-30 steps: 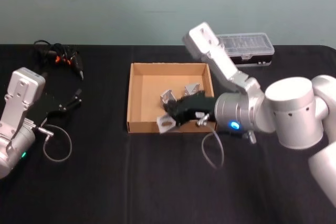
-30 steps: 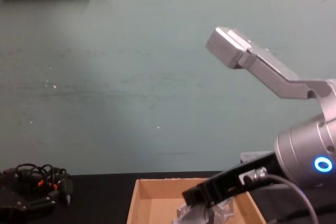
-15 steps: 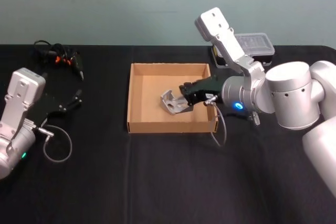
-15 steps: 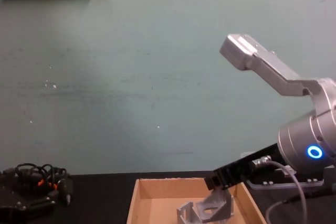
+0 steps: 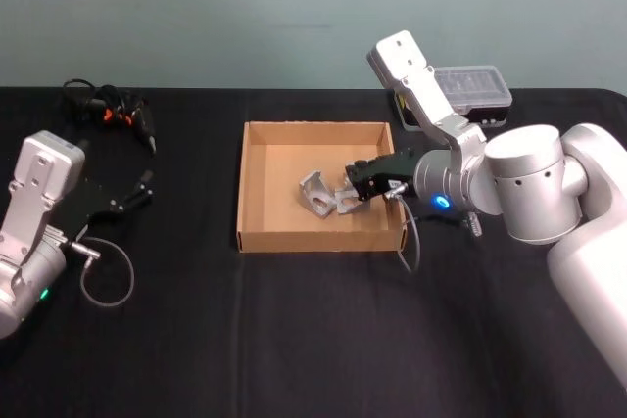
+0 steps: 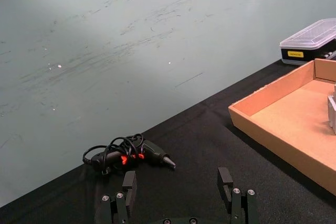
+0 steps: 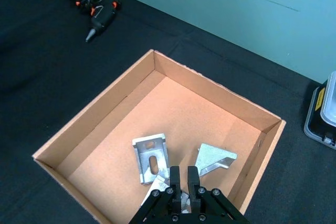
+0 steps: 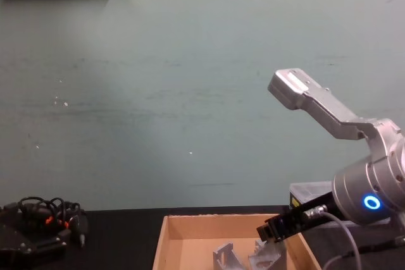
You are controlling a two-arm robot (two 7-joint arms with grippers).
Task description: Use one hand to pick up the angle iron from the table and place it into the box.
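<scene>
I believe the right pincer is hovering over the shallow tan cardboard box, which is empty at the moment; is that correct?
Not quite: the right pincer is over the shallow tan cardboard box, but the right wrist view shows silver metal angle brackets lying inside it.

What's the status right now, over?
Right claw shut, over box. Three angle irons inside. Left claw open, parked at table's left. Nothing in the way.

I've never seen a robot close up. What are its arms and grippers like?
Thick silver-grey tubular arms. The right arm has a glowing blue ring and a thin grey cable loop; the left arm has a small green light. Both the right gripper and left gripper are black with slim fingers.
</scene>
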